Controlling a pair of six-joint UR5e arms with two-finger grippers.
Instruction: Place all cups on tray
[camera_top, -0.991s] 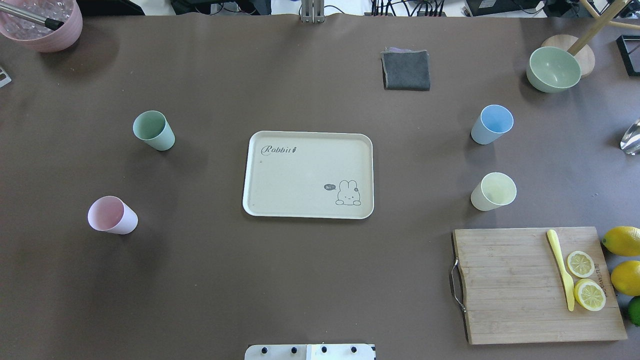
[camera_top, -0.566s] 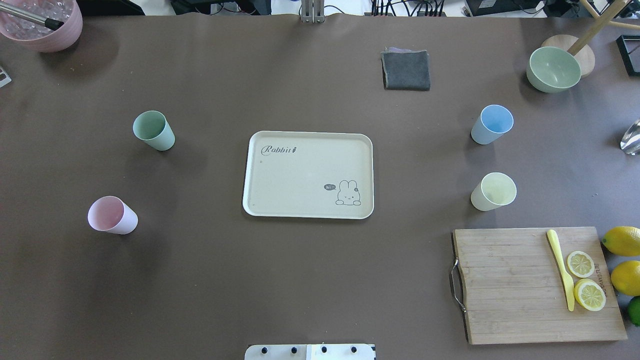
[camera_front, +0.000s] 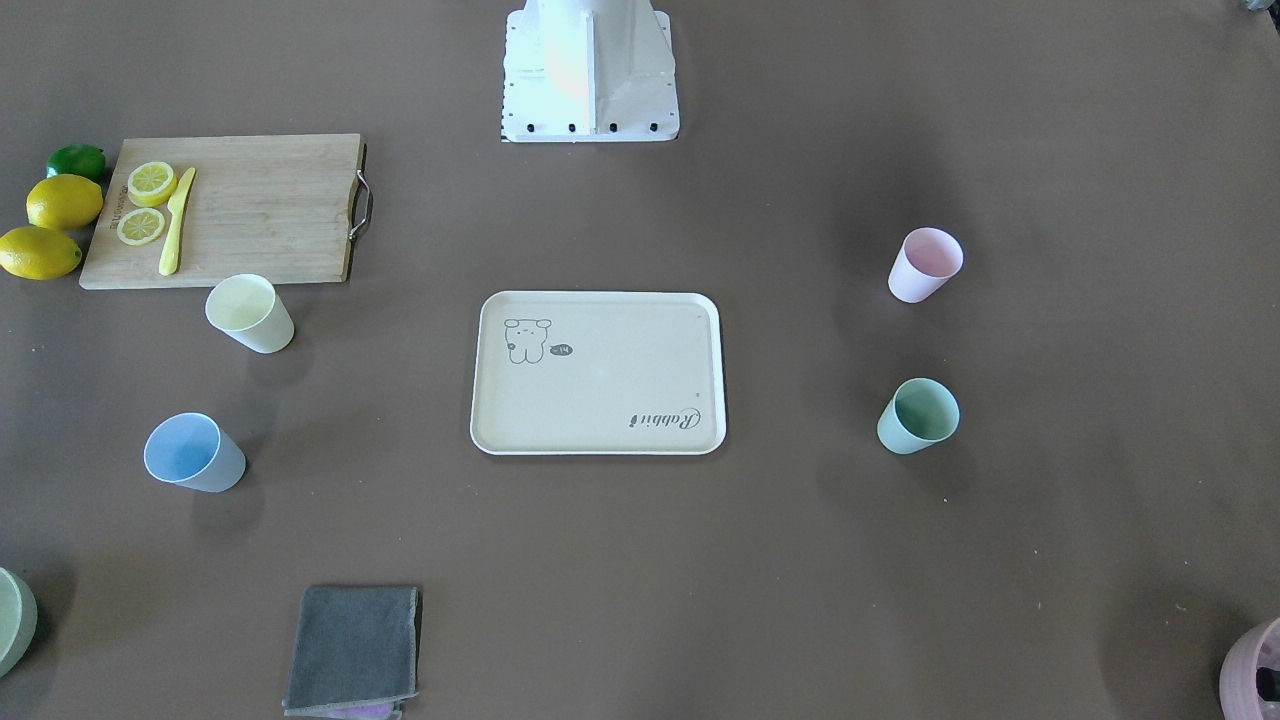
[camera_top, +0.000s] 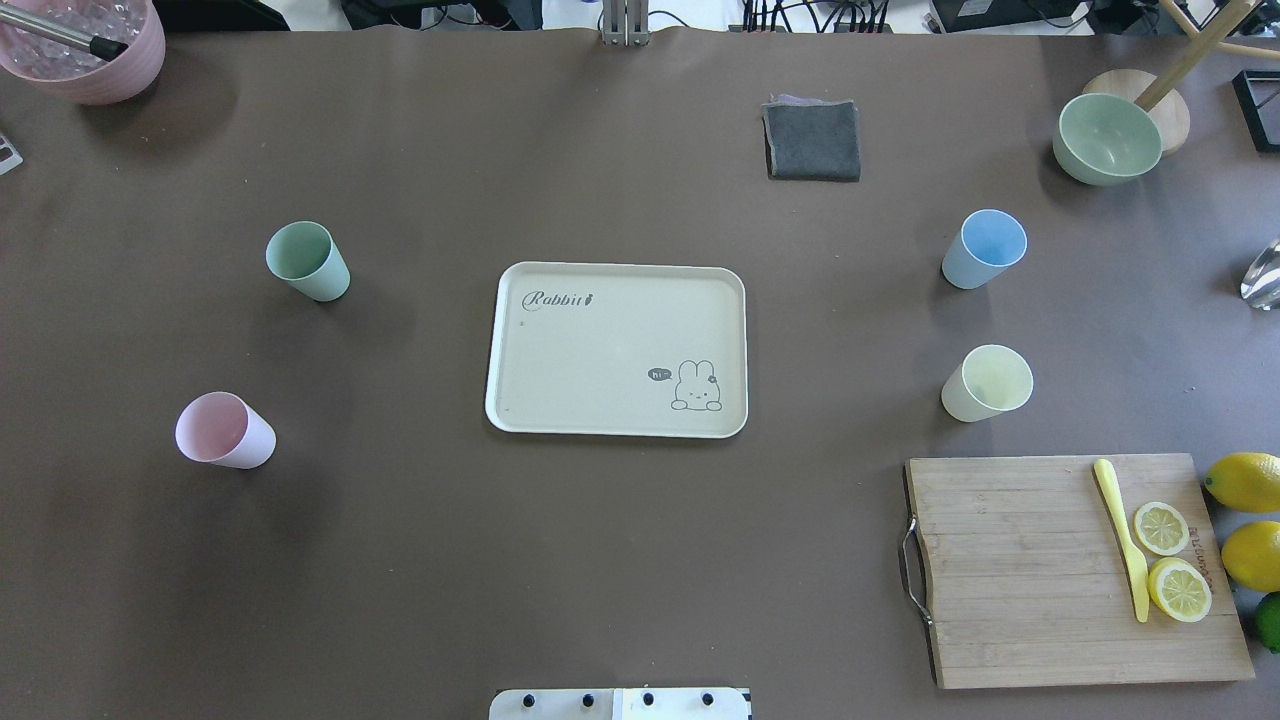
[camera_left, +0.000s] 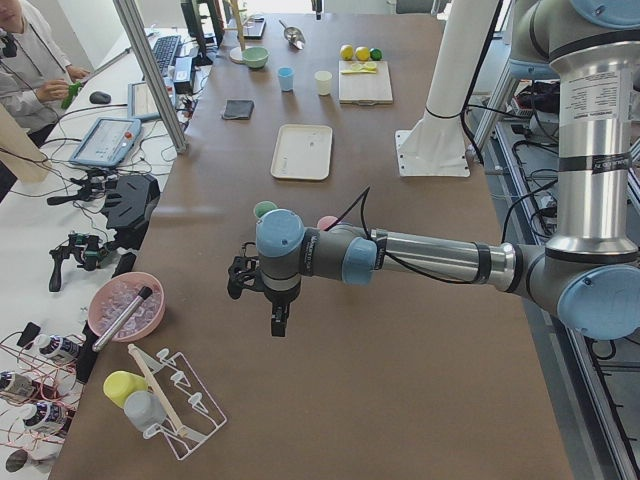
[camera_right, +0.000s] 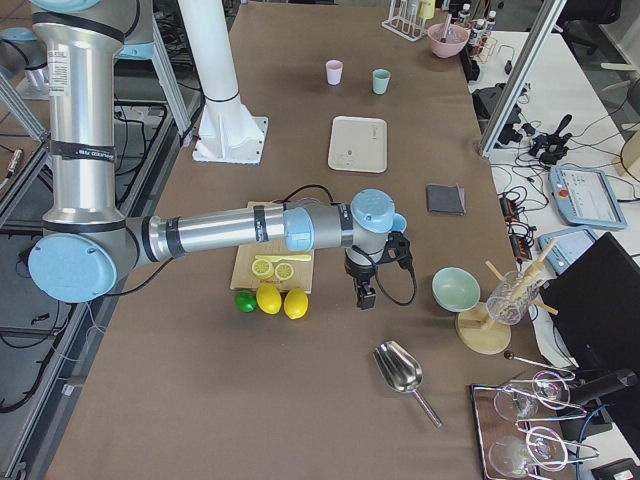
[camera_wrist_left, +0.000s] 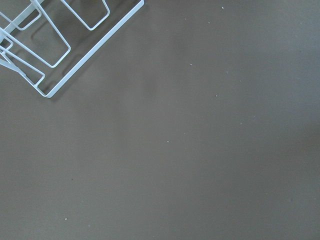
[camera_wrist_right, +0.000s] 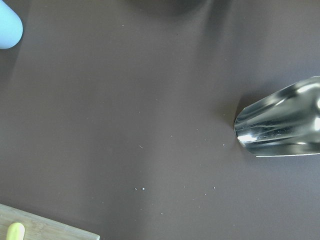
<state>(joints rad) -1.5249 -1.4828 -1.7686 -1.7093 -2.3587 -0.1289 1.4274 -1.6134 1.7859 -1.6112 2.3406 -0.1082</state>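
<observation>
The cream tray (camera_top: 600, 340) with "Rabbit" script lies empty at the table's middle. The mint green cup (camera_top: 306, 260) and the pink cup (camera_top: 223, 430) stand left of it. The light blue cup (camera_top: 985, 248) and the pale yellow cup (camera_top: 987, 383) stand right of it. All stand upright on the table, apart from the tray. My left gripper (camera_left: 275, 320) shows only in the exterior left view, beyond the table's left end of cups. My right gripper (camera_right: 366, 297) shows only in the exterior right view, near the lemons. I cannot tell whether either is open or shut.
A wooden cutting board (camera_top: 1010, 560) with lemon slices and a yellow knife lies front right, lemons (camera_top: 1245, 480) beside it. A grey cloth (camera_top: 812, 140), a sage bowl (camera_top: 1107, 138) and a pink pot (camera_top: 85, 45) stand at the back. A metal scoop (camera_wrist_right: 280, 122) lies under the right wrist.
</observation>
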